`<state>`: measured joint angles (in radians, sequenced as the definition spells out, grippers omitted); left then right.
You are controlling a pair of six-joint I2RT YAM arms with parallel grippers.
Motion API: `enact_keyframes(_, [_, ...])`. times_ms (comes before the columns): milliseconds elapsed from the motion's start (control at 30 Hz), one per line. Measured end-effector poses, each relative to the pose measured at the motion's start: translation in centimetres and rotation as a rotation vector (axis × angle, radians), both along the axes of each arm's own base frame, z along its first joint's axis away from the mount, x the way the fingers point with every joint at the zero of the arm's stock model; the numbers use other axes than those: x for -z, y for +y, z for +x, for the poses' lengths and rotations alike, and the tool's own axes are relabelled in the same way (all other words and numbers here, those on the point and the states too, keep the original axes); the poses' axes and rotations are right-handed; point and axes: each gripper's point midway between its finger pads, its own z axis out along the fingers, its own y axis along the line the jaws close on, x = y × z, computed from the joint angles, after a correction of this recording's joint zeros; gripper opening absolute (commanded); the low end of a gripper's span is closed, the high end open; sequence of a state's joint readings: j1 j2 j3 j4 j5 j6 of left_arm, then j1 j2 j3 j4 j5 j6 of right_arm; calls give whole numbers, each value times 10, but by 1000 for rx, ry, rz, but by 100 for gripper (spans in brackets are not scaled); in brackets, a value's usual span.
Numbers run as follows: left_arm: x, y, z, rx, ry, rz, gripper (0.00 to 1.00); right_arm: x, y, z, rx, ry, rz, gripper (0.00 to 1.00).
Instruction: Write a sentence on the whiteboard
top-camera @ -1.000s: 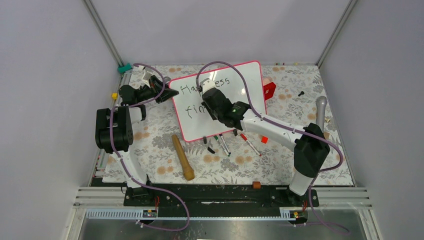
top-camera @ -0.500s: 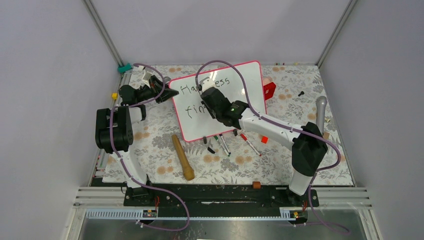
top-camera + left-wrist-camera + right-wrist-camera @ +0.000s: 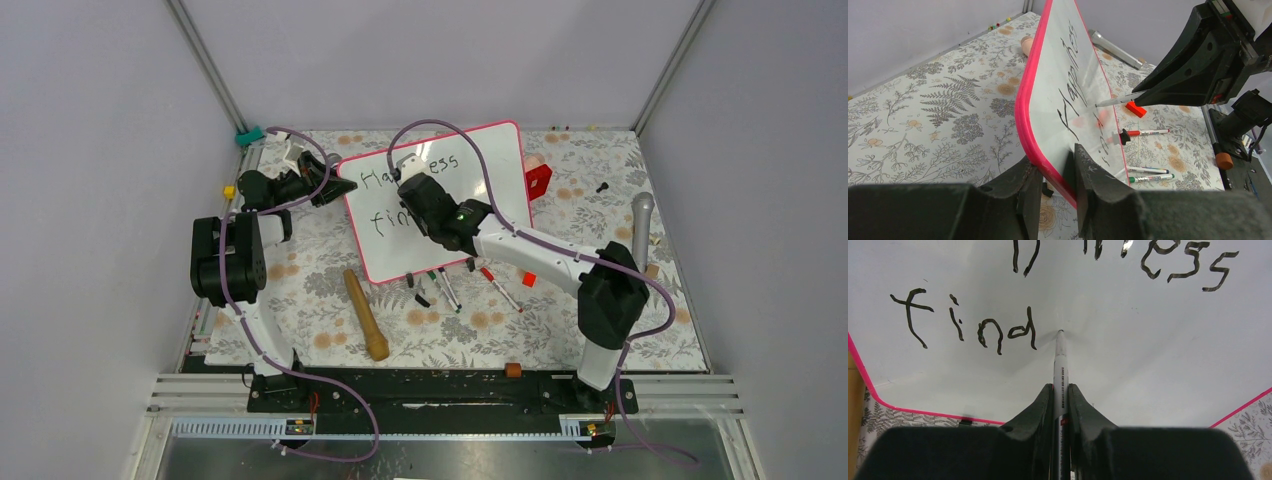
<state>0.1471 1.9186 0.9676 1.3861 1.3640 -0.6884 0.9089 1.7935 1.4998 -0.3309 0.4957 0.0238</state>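
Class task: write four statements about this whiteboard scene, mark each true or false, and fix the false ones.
1. The right fingers hold a marker tip-first at the whiteboard. True.
2. The sentence ends in "finds you". False: its second line stops at "find".
3. The left fingers clamp the whiteboard's pink edge. True.
4. The whiteboard lies flat on the table. False: it stands tilted, raised on its edge.

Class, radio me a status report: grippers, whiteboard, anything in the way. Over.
Left fingers clamp whiteboard edge. Right fingers shut on marker, tip after "find". Spare markers lie off-board.
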Motion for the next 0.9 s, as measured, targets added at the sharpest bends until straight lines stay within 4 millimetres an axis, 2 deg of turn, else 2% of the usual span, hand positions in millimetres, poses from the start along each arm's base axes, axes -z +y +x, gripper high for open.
enact_keyframes(900, [0,0,0,-1,1,-1,0,6,3,-6,-39,27,1,0])
